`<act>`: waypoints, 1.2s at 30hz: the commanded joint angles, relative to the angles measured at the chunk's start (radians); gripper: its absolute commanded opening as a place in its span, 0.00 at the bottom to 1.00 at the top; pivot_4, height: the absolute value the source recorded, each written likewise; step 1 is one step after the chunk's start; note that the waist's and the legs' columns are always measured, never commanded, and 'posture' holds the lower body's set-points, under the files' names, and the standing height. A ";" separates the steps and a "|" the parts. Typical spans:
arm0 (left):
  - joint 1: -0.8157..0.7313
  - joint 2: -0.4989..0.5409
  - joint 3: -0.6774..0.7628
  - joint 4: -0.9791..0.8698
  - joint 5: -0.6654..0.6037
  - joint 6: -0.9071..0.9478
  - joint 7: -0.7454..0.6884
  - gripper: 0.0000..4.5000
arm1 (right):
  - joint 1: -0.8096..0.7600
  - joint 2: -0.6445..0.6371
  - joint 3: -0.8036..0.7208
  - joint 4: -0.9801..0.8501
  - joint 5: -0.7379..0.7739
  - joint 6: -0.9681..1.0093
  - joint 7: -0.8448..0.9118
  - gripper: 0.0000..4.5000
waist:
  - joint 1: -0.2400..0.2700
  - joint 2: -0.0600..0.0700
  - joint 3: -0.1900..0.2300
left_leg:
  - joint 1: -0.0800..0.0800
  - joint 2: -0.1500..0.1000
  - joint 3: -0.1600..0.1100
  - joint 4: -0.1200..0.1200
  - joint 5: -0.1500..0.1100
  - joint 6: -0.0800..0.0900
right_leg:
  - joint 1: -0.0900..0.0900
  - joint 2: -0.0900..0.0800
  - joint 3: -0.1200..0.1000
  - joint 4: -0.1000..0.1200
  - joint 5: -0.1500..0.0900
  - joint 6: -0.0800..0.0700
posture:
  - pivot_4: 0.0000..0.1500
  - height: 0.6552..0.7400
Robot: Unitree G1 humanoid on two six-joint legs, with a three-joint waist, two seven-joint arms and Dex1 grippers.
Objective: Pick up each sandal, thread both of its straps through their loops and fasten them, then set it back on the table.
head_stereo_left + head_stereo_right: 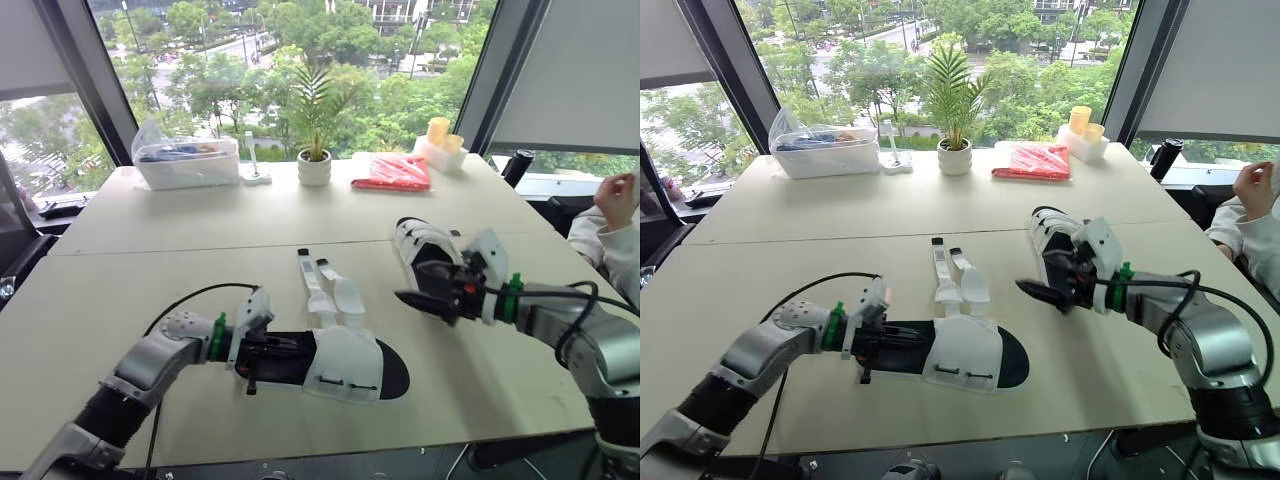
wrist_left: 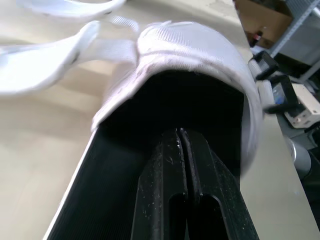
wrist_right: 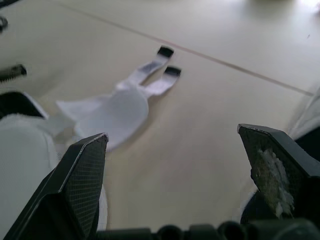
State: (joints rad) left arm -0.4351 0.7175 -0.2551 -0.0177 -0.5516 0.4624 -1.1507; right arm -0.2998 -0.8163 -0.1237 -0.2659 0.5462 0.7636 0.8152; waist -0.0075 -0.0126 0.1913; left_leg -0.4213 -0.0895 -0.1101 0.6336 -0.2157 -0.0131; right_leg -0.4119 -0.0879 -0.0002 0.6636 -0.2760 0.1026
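Note:
A white sandal with a black sole point(image 1: 345, 365) lies on the table near the front, toe pointing right. Its two unfastened straps point(image 1: 320, 285) are spread flat on the table behind it. My left gripper point(image 2: 181, 132) reaches in from the heel end, fingers shut together over the black insole under the white upper point(image 2: 200, 45). A second white sandal point(image 1: 420, 240) lies to the right. My right gripper point(image 1: 418, 295) hovers just in front of it, open wide and empty, pointing toward the loose straps point(image 3: 145, 75).
Along the table's far edge stand a plastic bin point(image 1: 188, 163), a potted plant point(image 1: 314, 165), a red packet point(image 1: 392, 172) and yellow cups point(image 1: 440, 135). A person's sleeve and hand point(image 1: 610, 225) are at the right edge.

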 commanded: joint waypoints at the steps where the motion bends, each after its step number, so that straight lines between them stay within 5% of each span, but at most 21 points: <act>1: -0.009 0.016 0.112 -0.079 -0.075 0.065 -0.001 0.00 | 0.044 -0.023 -0.029 -0.066 0.005 -0.041 0.038 0.89 | -0.003 0.000 0.000 | 0.000 0.000 0.000 0.000 0.000 0.000 | 0.000 0.000 0.000 0.000 0.000 0.000 | 1.00 1.00; 9: -0.047 -0.017 0.263 -0.080 -0.136 0.205 0.124 0.00 | 0.239 -0.026 -0.030 -0.201 0.031 -0.084 0.106 0.06 | -0.002 0.000 0.000 | 0.002 0.000 0.000 -0.001 0.000 0.000 | 0.002 0.000 0.000 0.000 0.000 0.000 | 1.00 1.00; 10: -0.049 -0.031 0.264 -0.069 -0.120 0.210 0.152 0.00 | 0.253 -0.025 -0.011 -0.204 0.009 -0.104 0.105 0.03 | -0.002 0.000 0.000 | 0.003 0.000 0.000 0.000 0.000 0.000 | 0.002 0.000 0.000 0.000 0.000 0.000 | 1.00 1.00; 19: -0.089 -0.182 0.299 0.070 -0.108 0.333 0.342 0.00 | 0.265 0.031 0.115 -0.161 -0.087 -0.211 0.096 0.03 | 0.000 0.000 0.000 | 0.007 0.000 0.000 -0.001 0.000 0.000 | 0.006 0.000 0.000 -0.001 0.000 0.000 | 1.00 1.00; 36: -0.292 -0.366 0.362 0.374 -0.158 0.651 0.443 0.00 | 0.166 0.090 0.312 -0.032 -0.205 -0.326 0.183 0.03 | -0.003 -0.001 0.000 | 0.007 0.000 0.000 -0.001 0.000 -0.001 | 0.007 0.001 -0.002 0.000 0.000 0.000 | 1.00 1.00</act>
State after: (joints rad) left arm -0.6983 0.3619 0.0738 0.3349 -0.6879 1.0883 -0.7116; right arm -0.1295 -0.7300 0.1571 -0.3115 0.3607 0.4510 0.9802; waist -0.0103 -0.0134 0.1909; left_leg -0.4138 -0.0899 -0.1103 0.6330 -0.2159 -0.0137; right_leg -0.4052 -0.0873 -0.0021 0.6632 -0.2760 0.1030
